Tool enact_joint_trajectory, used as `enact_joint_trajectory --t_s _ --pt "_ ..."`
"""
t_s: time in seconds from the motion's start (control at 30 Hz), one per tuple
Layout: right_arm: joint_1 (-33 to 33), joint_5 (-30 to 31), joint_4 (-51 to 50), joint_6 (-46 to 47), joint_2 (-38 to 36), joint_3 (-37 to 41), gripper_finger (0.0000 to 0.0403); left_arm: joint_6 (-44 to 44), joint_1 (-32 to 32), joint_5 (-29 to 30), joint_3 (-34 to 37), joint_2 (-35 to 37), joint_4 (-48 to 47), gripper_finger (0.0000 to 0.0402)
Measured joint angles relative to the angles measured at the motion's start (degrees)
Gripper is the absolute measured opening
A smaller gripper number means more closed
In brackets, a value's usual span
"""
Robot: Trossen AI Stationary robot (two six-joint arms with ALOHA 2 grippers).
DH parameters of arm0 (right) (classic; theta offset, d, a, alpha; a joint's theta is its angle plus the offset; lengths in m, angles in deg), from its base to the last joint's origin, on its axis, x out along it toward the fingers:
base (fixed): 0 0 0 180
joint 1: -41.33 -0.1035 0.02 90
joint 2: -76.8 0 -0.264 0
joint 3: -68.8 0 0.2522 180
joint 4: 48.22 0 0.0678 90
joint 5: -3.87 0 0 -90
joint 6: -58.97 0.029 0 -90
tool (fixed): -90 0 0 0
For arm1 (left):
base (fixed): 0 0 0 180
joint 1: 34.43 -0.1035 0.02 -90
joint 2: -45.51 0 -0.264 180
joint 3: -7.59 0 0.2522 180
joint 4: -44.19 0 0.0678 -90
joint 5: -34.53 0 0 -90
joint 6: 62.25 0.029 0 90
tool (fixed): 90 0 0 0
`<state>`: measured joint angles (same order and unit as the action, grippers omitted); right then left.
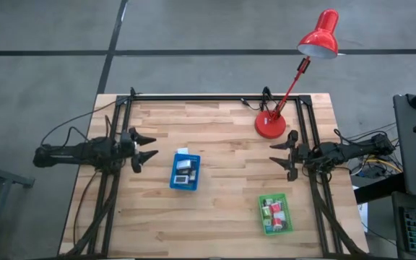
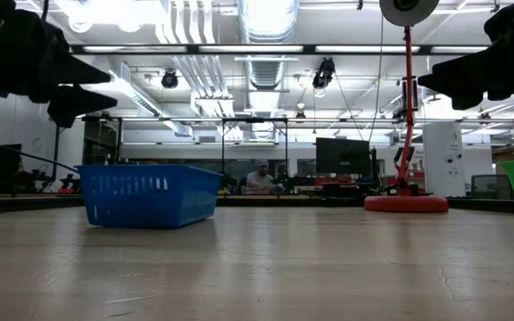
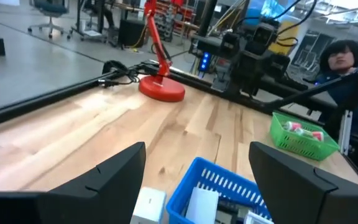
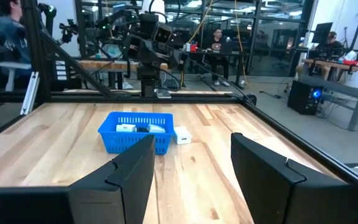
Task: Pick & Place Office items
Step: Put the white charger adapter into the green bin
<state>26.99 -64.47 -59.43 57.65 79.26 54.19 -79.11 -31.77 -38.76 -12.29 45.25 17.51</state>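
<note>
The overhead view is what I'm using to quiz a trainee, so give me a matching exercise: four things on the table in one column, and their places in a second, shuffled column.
Things:
1. blue tray
2. green tray
3. red lamp
4. white block

Places:
A. far side of the table, near the right arm
B. on the bare wood, touching or just off the blue tray's far end
C. near the right claw, towards the front edge
D. middle of the table, closer to the left claw

Pairs: 1-D, 2-C, 3-A, 4-B

Desk (image 1: 222, 209), relative to lamp (image 1: 271, 124): one tray (image 1: 185, 172) left-front, block (image 1: 182, 151) touching behind; second tray (image 1: 276, 214) directly in front.
</note>
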Motion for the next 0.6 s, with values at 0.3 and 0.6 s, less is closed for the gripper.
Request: enact_joint_trajectory --t_s 0.3,0.6 --pt "0.01 -0.01 0.0 0.94 -0.02 0.0 0.0203 8.11 0.0 -4.73 3.28 -0.62 13.69 0.0292" --pt "0.01 0.57 0.03 1.35 0.34 0.0 0.0204 11.64 -0.02 -4.83 -2.06 -14.99 19.68 0.0296"
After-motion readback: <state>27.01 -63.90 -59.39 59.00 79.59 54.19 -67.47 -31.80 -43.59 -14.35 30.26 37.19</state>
